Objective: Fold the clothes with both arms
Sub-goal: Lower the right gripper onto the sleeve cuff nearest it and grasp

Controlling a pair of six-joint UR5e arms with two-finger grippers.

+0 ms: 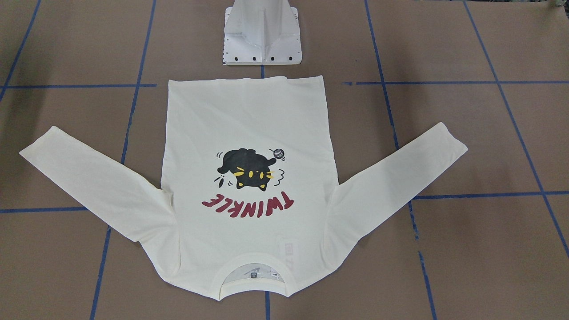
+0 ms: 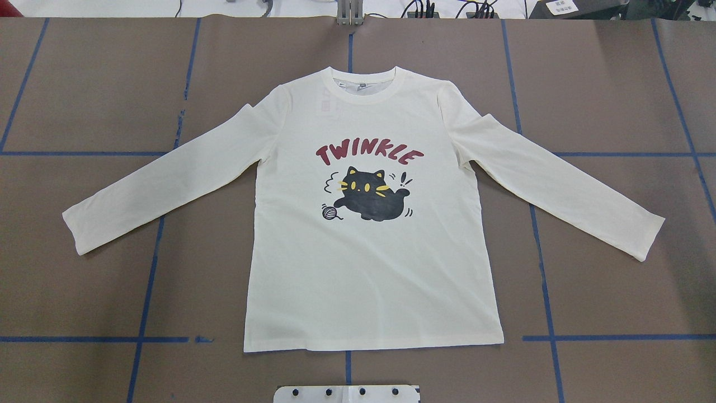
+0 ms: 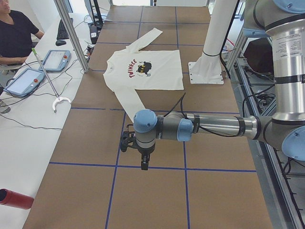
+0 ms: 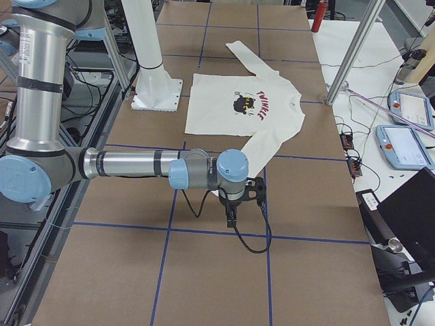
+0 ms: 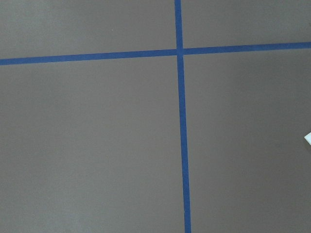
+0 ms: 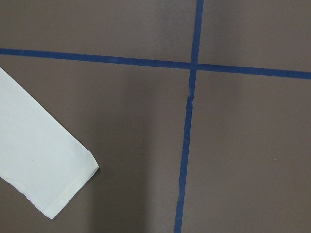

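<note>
The left pincer [image 3: 144, 165] hangs point-down over the bare desk [image 2: 84, 291], out to the left of the pedestal base [image 2: 347, 393] and clear of the cloth. Only a side view shows it, so I cannot tell whether its jaws stand wide or narrow. The right pincer [image 4: 231, 219] hangs out to the right of the base, and its gap cannot be read either. No cloth hangs from either one.

The T-shirt [image 2: 369, 280] lies flat, print up and unfolded. Its hem [image 2: 372, 342] is just in front of the base, its long axis runs straight away from the base, and the collar [image 2: 366, 96] is the part farthest from it. Both sleeves splay outward, with the cuffs slanting back toward the base's side of the desk. The right cuff [image 6: 53, 170] fills a corner of the right wrist view, while the left wrist view catches only a white sliver [image 5: 308, 139] at its edge. I judge the right arm to be nearer its sleeve, and each arm would need to move inward, toward the base's line, to reach a cuff. No container shows.
</note>
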